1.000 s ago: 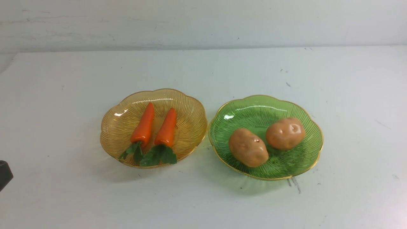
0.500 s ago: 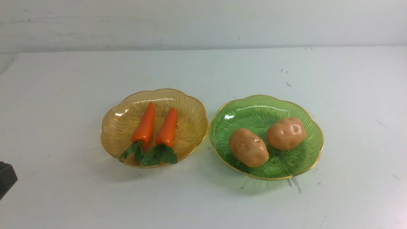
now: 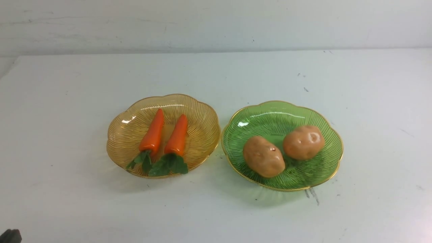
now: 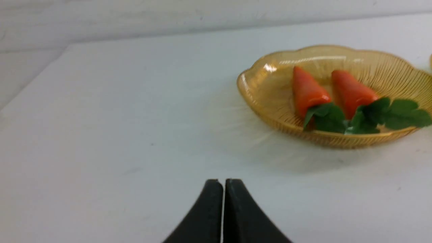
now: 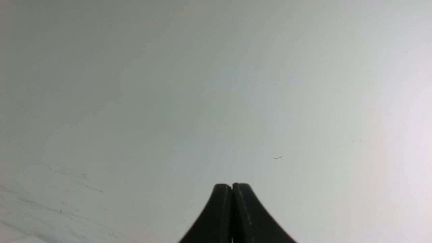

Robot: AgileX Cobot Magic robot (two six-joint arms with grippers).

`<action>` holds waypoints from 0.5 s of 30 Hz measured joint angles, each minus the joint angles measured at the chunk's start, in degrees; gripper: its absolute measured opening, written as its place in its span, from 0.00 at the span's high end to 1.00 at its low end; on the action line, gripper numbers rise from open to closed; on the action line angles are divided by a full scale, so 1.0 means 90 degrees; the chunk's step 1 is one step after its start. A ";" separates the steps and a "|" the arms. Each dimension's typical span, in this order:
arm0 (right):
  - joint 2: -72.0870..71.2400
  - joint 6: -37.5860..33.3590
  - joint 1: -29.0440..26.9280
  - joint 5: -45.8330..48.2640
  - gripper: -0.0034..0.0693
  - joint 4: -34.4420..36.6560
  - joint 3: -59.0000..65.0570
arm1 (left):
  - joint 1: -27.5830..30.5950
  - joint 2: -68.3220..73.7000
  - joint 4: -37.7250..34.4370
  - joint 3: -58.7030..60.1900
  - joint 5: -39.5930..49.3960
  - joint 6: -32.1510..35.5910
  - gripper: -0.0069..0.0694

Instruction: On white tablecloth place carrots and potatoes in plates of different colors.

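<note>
On the white tablecloth [image 3: 216, 74] two orange carrots [image 3: 153, 130] [image 3: 177, 135] with green tops lie side by side in the amber-yellow plate [image 3: 202, 118]. Two tan potatoes [image 3: 263, 156] [image 3: 303, 141] lie in the green plate [image 3: 266, 116] to its right. The left wrist view shows the carrots [image 4: 307, 91] in the amber plate [image 4: 260, 84], well ahead of my left gripper [image 4: 223, 182], which is shut and empty. Its tip shows at the front view's lower left corner [image 3: 10, 235]. My right gripper [image 5: 232, 186] is shut and empty over bare cloth; it is out of the front view.
A pale wall [image 3: 216, 23] runs behind the table's far edge. The table's left corner [image 4: 67, 47] shows in the left wrist view. Dark scuff marks [image 3: 312, 195] lie just in front of the green plate.
My left gripper has pulled back and down toward the front view's lower left corner, almost out of that view. Plates, carrots and potatoes have not moved.
</note>
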 joint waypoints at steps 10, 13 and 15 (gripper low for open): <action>0.0000 0.0003 0.0000 -0.0006 0.97 0.0000 0.0000 | -0.0154 -0.0022 0.0134 0.0013 0.0585 0.0123 0.91; 0.0000 0.0003 0.0000 -0.0006 0.97 0.0000 0.0000 | -0.0154 -0.0022 0.0134 0.0013 0.0585 0.0123 0.91; 0.0000 0.0003 0.0000 -0.0006 0.97 0.0000 0.0000 | -0.0154 -0.0022 0.0136 0.0013 0.0585 0.0123 0.91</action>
